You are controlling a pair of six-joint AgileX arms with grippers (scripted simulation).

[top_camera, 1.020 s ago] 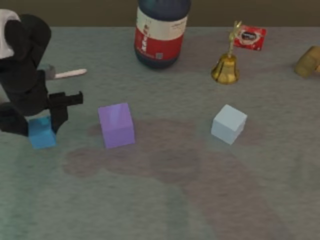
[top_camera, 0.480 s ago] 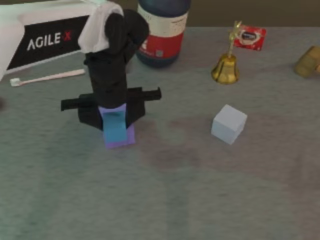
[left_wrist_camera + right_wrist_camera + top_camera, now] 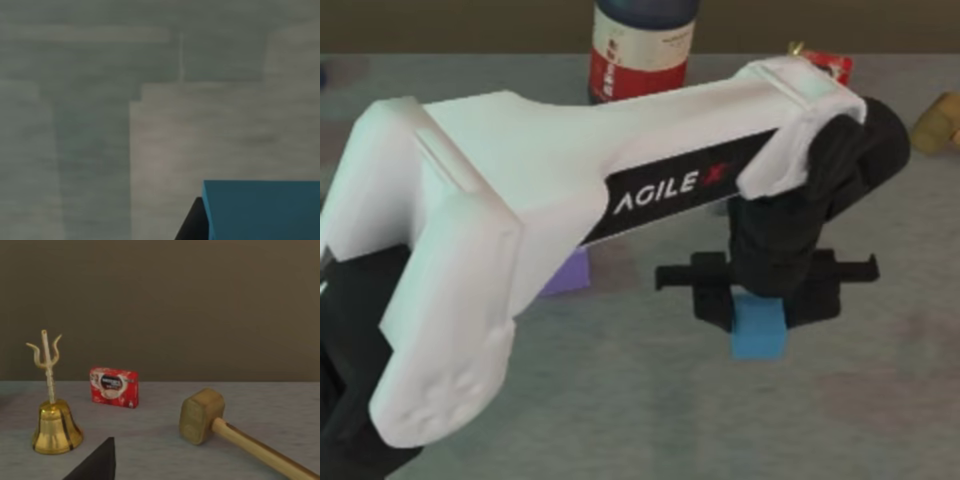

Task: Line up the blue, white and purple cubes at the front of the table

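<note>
My left arm reaches across the table (image 3: 620,400) to the right of its middle. The left gripper (image 3: 757,312) is shut on the blue cube (image 3: 757,337), held above the cloth. In the left wrist view the blue cube (image 3: 260,210) fills the corner beside one dark finger (image 3: 192,225). Only a corner of the purple cube (image 3: 570,272) shows from under the white forearm. The white cube is hidden by the arm. The right gripper is out of the top view; a dark part of it (image 3: 97,465) shows in the right wrist view.
At the back stand a dark bottle with a red and white label (image 3: 642,50), a red packet (image 3: 832,66) and a wooden mallet (image 3: 938,122). The right wrist view shows a brass bell (image 3: 55,427), the packet (image 3: 114,386) and the mallet (image 3: 202,415).
The left arm has carried the blue cube from the far left, over the purple cube, to the right of centre. It now covers the white cube and the bell.
</note>
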